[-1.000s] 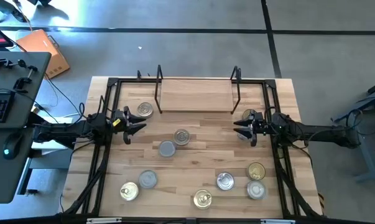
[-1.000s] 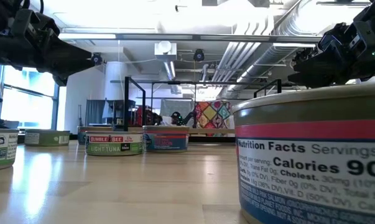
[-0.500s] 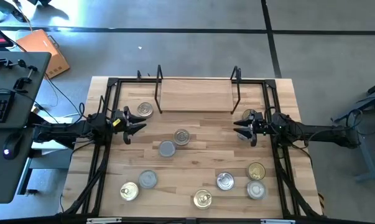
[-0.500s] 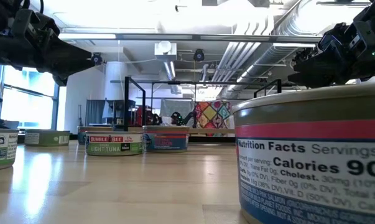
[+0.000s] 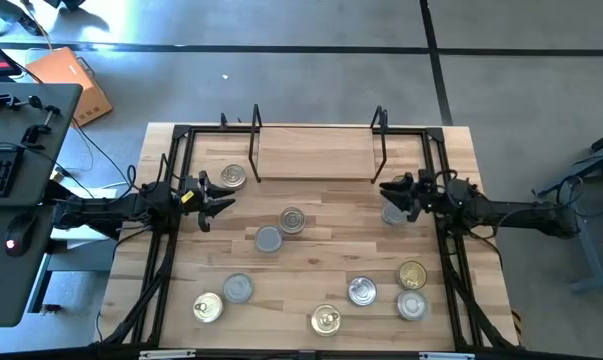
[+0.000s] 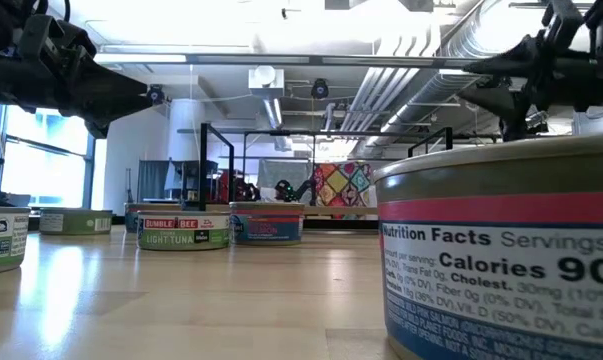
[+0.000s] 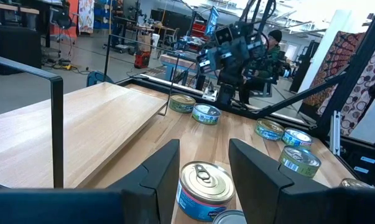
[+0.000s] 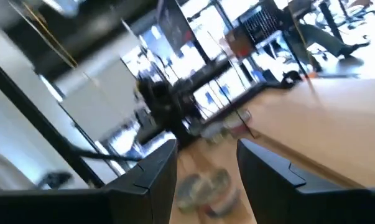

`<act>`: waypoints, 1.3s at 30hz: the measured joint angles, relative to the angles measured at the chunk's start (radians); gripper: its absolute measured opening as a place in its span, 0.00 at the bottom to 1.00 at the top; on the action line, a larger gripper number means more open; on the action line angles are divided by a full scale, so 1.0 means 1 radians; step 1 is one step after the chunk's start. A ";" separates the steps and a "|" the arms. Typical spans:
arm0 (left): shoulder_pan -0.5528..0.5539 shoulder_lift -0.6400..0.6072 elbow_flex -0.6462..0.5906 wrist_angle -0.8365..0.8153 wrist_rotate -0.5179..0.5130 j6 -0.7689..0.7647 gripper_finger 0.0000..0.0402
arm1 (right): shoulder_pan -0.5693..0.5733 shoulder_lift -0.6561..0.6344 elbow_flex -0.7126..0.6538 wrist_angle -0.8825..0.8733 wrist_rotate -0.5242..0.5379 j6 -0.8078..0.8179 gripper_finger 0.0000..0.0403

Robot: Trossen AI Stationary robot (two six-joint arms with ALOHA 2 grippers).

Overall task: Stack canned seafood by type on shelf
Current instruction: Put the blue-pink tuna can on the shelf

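Even, bright overhead light fills the scene; the pale wooden worktop (image 5: 311, 250) shows only faint, soft shadows. At table height, ceiling lights and the window at the left blow out to white, and the arms read as dark silhouettes. The large near tin with the pink-banded printed label (image 6: 501, 260) looms oversized at the edge. The right wrist view is heavily smeared by motion blur; the left wrist view is crisp.

Blurred cans (image 8: 204, 186) past right gripper (image 8: 206, 163)
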 joint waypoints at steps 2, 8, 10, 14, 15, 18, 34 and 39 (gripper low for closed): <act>0.000 0.000 0.000 0.000 0.000 0.000 0.32 | 0.009 0.000 0.005 0.001 -0.015 -0.010 0.40; 0.000 0.000 0.000 0.024 0.000 -0.007 0.32 | 0.090 0.083 0.063 0.100 -0.047 -0.088 0.40; 0.000 0.000 0.000 0.019 0.000 -0.007 0.32 | 0.129 0.141 0.101 0.117 -0.045 -0.118 0.40; 0.000 0.000 0.000 0.006 0.000 -0.007 0.32 | 0.198 0.288 0.198 0.117 -0.007 -0.209 0.40; 0.000 0.000 0.000 0.007 0.000 -0.007 0.32 | 0.209 0.328 0.226 0.117 0.007 -0.248 0.40; 0.000 0.000 0.000 0.008 0.000 -0.008 0.32 | 0.232 0.450 0.304 0.116 0.008 -0.348 0.40; 0.000 0.000 0.000 0.008 0.000 -0.008 0.32 | 0.227 0.850 0.685 -0.160 0.060 -0.567 0.62; 0.000 0.000 0.000 0.008 0.000 -0.009 0.32 | 0.195 0.938 0.736 -0.229 0.060 -0.588 0.80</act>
